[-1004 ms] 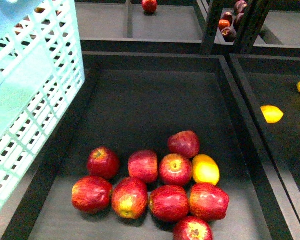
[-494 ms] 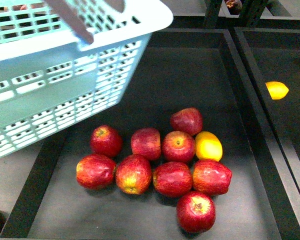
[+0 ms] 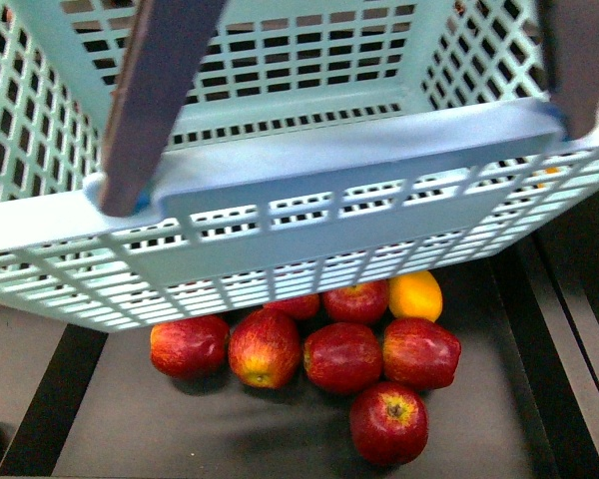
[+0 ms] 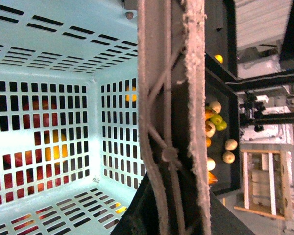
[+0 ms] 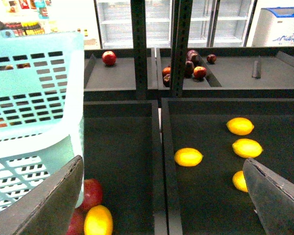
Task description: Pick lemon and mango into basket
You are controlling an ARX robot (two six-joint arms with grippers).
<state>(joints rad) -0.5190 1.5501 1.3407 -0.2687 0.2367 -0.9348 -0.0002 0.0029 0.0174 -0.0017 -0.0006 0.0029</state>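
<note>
The front view is mostly filled by the basket, which hangs tilted in the air over a dark tray of red apples. Its two brown handles rise out of the top of the picture. A yellow-orange fruit sits at the edge of the apple cluster, touching two apples and only its top tip covered by the basket wall. This view shows neither gripper. Only the right wrist view shows the neighbouring tray, where the lemon lies alone near the divider, well apart from the basket. Three more lemons lie further in. The same view shows the right gripper with its fingers spread wide and nothing between them. It also takes in an upper shelf with a lone apple, some dark fruits and a white chest freezer, whose print is too small to read. The left wrist view looks into the basket, with apples showing red through the slots. A ribbed handle runs close across the lens. The left gripper's jaws can be made out at the bottom there, clamping the handle.
</note>
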